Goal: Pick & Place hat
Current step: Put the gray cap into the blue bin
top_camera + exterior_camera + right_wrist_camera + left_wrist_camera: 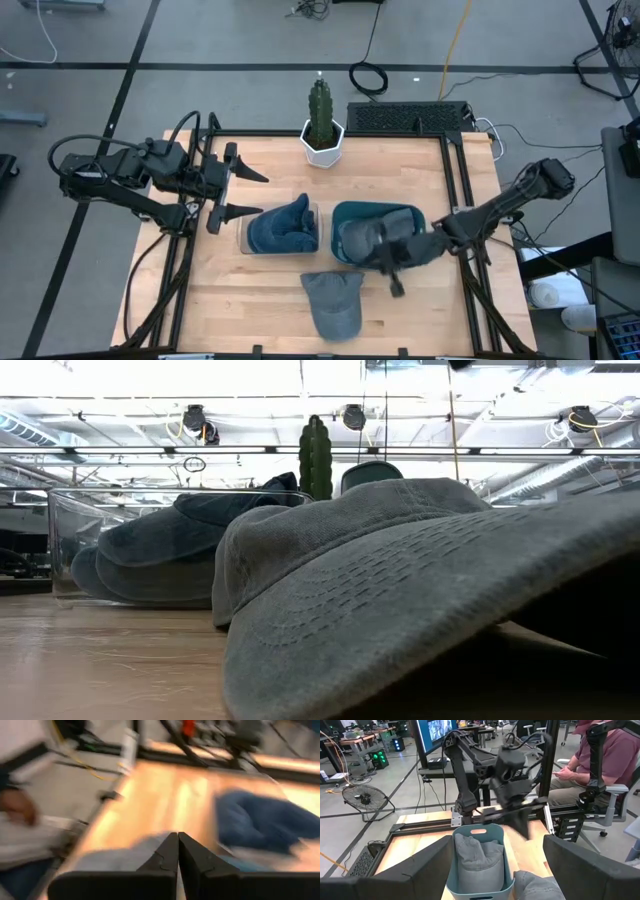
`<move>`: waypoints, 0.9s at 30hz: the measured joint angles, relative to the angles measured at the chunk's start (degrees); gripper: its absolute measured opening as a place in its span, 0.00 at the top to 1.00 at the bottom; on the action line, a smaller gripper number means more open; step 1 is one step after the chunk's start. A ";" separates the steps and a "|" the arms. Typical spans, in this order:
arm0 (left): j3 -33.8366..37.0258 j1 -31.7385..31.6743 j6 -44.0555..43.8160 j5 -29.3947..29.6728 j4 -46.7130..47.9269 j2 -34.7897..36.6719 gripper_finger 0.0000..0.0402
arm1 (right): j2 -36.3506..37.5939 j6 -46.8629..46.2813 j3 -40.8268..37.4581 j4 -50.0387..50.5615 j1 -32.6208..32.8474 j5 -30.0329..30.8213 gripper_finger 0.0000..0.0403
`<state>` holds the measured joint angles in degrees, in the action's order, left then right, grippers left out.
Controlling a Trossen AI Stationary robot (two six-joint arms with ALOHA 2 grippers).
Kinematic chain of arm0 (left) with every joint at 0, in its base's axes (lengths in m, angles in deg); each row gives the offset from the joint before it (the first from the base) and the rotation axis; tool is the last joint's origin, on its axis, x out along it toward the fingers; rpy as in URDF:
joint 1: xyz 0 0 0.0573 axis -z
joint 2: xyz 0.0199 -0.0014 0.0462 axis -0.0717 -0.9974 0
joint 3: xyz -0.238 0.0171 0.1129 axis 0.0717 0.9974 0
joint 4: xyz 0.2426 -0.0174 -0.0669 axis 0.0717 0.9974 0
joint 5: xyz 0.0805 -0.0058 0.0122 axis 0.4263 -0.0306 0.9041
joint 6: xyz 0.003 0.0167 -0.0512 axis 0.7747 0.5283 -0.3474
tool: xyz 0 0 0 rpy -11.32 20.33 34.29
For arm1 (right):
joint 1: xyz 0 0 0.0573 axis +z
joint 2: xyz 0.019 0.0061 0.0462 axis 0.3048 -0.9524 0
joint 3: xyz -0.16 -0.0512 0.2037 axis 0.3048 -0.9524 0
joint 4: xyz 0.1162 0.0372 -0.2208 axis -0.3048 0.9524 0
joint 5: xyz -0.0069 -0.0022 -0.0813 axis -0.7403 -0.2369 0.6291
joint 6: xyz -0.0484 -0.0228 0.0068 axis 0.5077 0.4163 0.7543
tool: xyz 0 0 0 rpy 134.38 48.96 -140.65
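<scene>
My right arm reaches in from the table's right edge, stretched well above the table toward the middle. The right gripper (392, 270) hangs above the near rim of the teal bin (341, 214), its fingers (170, 851) pressed tight together with nothing between them. A grey hat (368, 238) sits folded inside that bin. Another grey hat (333, 301) lies flat on the table (270, 310) just in front of the bin, near the gripper but apart from it. To the left, a clear bin (241, 238) holds blue hats (283, 228). My left arm waits at the table's left edge, bent back on itself, the left gripper (246, 194) spread wide and pointing at the clear bin. A cactus (321, 122) stands at the far edge.
</scene>
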<state>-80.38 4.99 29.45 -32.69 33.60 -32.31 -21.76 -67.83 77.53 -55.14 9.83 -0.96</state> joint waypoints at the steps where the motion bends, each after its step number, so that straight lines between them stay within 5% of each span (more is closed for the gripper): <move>1: 0.02 -0.02 -0.02 0.02 0.00 0.00 0.20 | -0.62 0.53 0.03 -2.18 0.81 -1.31 0.99; 5: 0.02 -0.02 -0.02 0.00 0.00 -0.01 0.20 | -4.33 0.98 0.08 -10.54 4.02 -5.92 0.90; 10: 0.02 0.00 -0.02 0.00 0.01 0.00 0.20 | -12.87 2.54 0.11 -17.99 7.82 -8.62 0.65; 16: 0.02 0.00 -0.01 0.00 0.02 -0.01 0.20 | -17.86 2.92 1.98 -8.57 8.13 3.25 0.37; 20: 0.01 -0.02 -0.02 0.01 0.02 -0.01 0.20 | -19.56 -1.06 3.58 -0.79 6.42 4.95 0.32; 27: 0.00 0.00 -0.02 0.02 0.01 0.00 0.20 | -22.72 -3.06 3.61 7.28 5.74 2.75 0.39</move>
<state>-80.38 4.99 29.43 -32.67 33.61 -32.32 -44.48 -70.89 81.14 -47.85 15.57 1.79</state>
